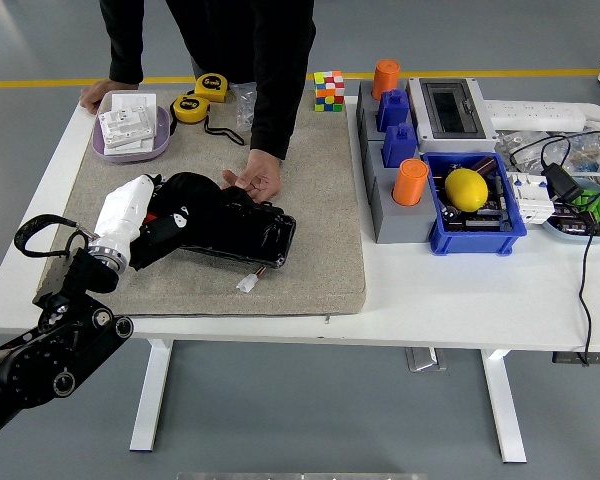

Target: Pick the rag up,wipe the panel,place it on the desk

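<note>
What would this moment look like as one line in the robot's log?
phase: wiping | left hand: on panel with rag | person's hand: steadying panel's far edge
</note>
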Controlling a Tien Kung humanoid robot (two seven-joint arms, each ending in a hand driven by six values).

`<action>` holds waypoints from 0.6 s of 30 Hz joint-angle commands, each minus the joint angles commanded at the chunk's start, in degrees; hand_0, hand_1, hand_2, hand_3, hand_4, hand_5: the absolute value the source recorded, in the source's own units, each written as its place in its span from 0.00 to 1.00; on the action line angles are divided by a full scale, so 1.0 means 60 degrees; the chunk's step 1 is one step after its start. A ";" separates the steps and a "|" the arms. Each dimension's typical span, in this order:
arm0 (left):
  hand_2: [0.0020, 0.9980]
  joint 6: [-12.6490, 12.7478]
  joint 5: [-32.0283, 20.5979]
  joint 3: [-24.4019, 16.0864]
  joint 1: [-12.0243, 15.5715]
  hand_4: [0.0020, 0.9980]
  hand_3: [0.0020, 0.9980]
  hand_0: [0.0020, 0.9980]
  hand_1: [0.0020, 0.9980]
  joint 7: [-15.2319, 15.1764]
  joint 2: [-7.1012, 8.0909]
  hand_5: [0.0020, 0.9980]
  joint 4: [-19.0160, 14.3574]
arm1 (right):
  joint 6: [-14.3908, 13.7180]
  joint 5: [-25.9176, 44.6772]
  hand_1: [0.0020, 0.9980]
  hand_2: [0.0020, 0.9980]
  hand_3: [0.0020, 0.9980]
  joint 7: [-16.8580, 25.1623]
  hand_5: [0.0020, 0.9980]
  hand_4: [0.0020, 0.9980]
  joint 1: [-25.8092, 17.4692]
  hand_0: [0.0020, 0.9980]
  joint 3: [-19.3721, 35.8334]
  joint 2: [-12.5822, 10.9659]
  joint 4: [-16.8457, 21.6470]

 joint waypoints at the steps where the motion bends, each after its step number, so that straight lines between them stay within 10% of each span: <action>1: 0.53 -0.0021 0.0032 0.0077 -0.0011 0.09 0.41 0.34 0.17 0.0019 -0.0004 0.00 -0.0034 | 0.0005 0.0009 0.63 0.69 0.62 -0.0003 0.57 1.00 0.0001 0.73 -0.0007 -0.0003 -0.0008; 18: 0.53 -0.0021 0.0134 0.1269 -0.0509 0.09 0.41 0.33 0.17 0.0253 -0.0231 0.00 -0.0503 | 0.0076 0.0040 0.63 0.69 0.62 -0.0025 0.57 1.00 0.0051 0.73 -0.0100 -0.0035 -0.0066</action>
